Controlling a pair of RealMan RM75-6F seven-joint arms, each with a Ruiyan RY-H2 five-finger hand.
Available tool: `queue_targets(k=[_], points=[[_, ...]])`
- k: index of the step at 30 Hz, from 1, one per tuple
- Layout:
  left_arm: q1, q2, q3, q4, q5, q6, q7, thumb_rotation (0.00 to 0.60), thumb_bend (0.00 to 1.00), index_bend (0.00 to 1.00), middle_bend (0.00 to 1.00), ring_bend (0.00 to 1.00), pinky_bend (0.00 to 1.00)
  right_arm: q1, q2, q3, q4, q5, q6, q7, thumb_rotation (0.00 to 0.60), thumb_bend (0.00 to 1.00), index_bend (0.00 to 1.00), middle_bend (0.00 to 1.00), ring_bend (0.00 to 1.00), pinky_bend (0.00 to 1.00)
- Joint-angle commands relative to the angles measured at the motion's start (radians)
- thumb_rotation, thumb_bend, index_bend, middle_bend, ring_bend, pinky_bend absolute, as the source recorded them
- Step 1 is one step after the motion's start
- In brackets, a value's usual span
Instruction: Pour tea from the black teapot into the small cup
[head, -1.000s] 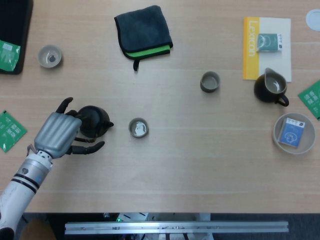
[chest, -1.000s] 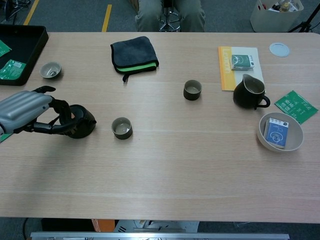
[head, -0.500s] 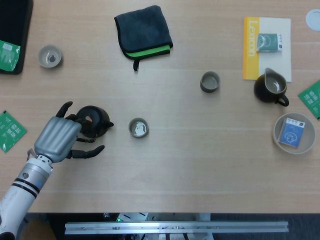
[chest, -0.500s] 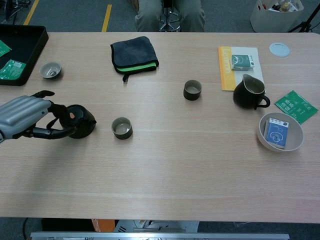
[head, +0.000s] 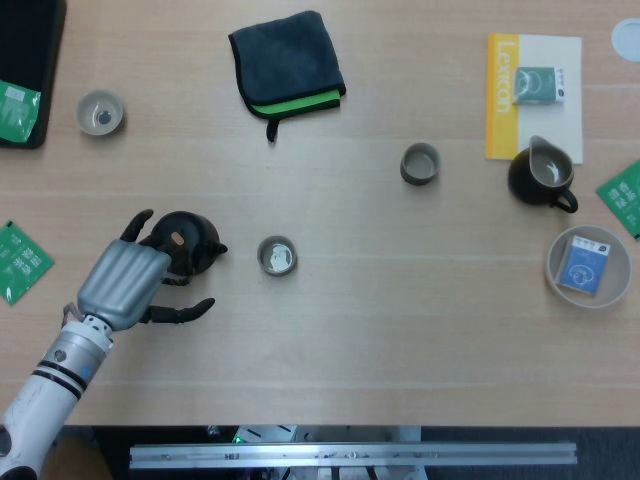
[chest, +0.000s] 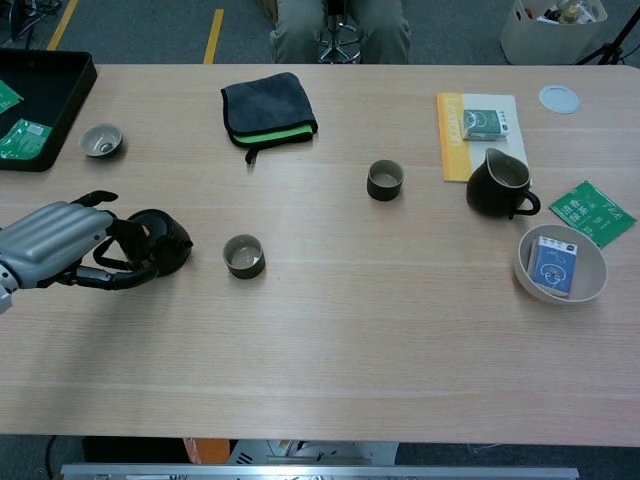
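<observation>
Both views show the left robot hand (head: 125, 285) loose-fingered beside the black teapot (head: 185, 241); overhead more clearly reveals its spout.

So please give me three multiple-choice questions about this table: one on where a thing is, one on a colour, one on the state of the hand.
1. Where is the small cup nearest the black teapot?
A. beside the teapot's spout
B. on the yellow booklet
C. inside the pale bowl

2. What colour is the edge showing under the folded dark cloth?
A. red
B. green
C. white

3. How is the left hand now?
A. lifting the teapot over the cup
B. flat on the cloth
C. next to the teapot, fingers apart, teapot standing on the table

Answers:
1. A, the cup stands a little apart from the spout.
2. B, a green strip shows at the cloth's lower edge.
3. C, both views show spread fingers and the teapot resting on the table.
</observation>
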Motion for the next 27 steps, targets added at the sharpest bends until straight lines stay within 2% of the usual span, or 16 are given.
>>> queue_targets(k=[1, 27], points=[[0.004, -0.003, -0.003, 0.006, 0.006, 0.002, -0.002, 0.086, 0.16, 0.4, 0.43, 0.31, 0.05, 0.0, 0.001, 0.0, -0.001, 0.001, 0.0, -0.001, 0.6, 0.05, 0.24, 0.19, 0.0, 0.0], [0.03, -0.011, -0.008, 0.067, 0.049, -0.006, -0.04, 0.095, 0.16, 0.4, 0.43, 0.31, 0.05, -0.001, 0.003, 0.001, -0.015, 0.002, 0.001, -0.015, 0.6, 0.05, 0.24, 0.19, 0.0, 0.0]])
